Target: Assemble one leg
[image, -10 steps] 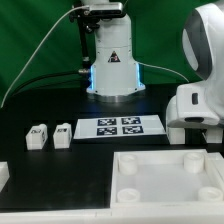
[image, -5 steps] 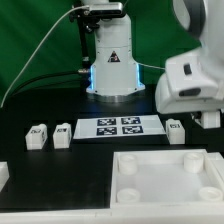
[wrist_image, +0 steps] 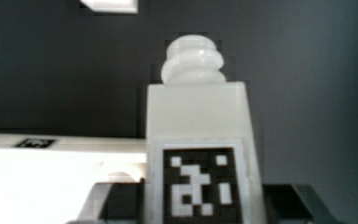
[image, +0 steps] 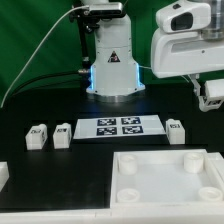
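My gripper (image: 211, 97) hangs high at the exterior view's right, shut on a leg (image: 213, 91), a small white block with a rounded tip. In the wrist view the leg (wrist_image: 201, 110) stands upright between my dark fingers (wrist_image: 115, 200), with its black-and-white tag facing the camera; the gripper (wrist_image: 201, 198) clamps its lower part. Three more legs stand on the black table: two (image: 38, 136) (image: 63, 134) at the left of the marker board and one (image: 177, 130) at its right.
The marker board (image: 120, 127) lies flat mid-table. A large white square panel (image: 150, 190) with corner holes lies in front. A white part (image: 3, 176) shows at the left edge. The robot base (image: 112, 60) stands behind.
The arm has risen from low over the table's right side to high up, carrying the leg. The leg at the right of the marker board, hidden before, has come into view.
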